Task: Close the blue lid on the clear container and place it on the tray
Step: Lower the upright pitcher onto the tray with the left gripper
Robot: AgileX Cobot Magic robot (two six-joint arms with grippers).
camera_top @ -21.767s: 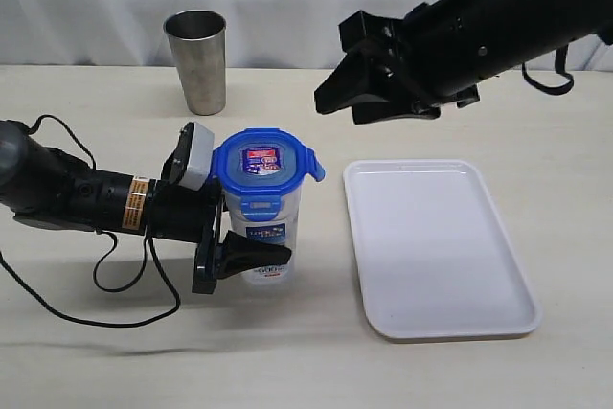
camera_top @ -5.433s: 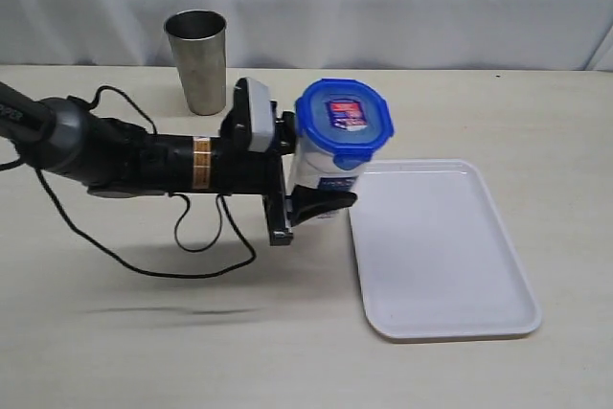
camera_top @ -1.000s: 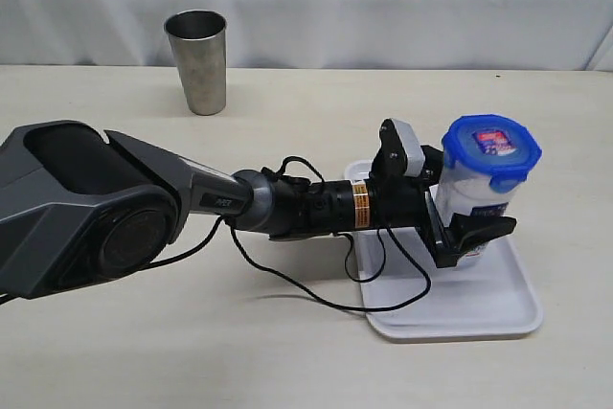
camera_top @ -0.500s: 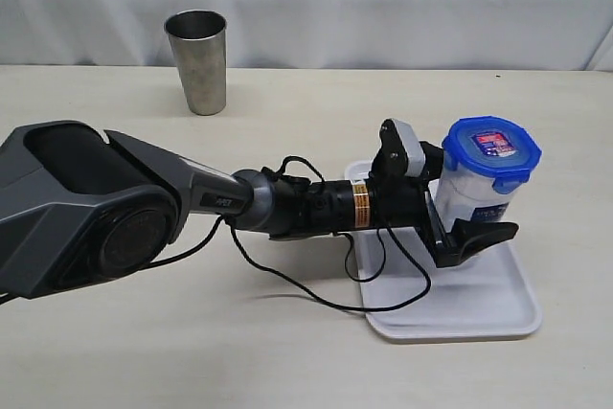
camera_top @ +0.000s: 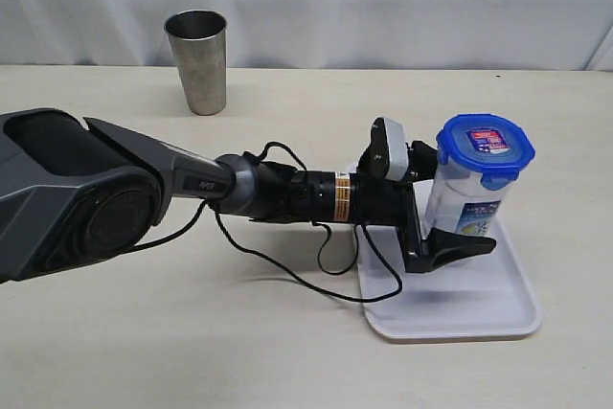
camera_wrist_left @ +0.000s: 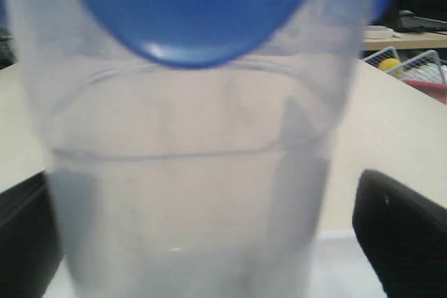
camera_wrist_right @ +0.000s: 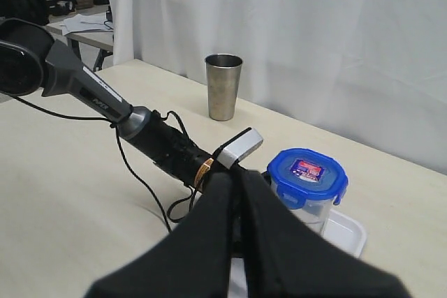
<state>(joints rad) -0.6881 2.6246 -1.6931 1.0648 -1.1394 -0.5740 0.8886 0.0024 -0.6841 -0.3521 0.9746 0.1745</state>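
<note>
While the left gripper (camera_top: pixel 452 208) stands wide open around the container (camera_top: pixel 466 200) on the tray (camera_top: pixel 479 304), gripping nothing, it should back straight out without nudging it.

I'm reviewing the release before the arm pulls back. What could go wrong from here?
1. The open left gripper flanks the tall container closely; a skewed retreat might clip and topple it on the tray.
2. The arm's loose cable droops over the tray's edge and may drag it.
</note>
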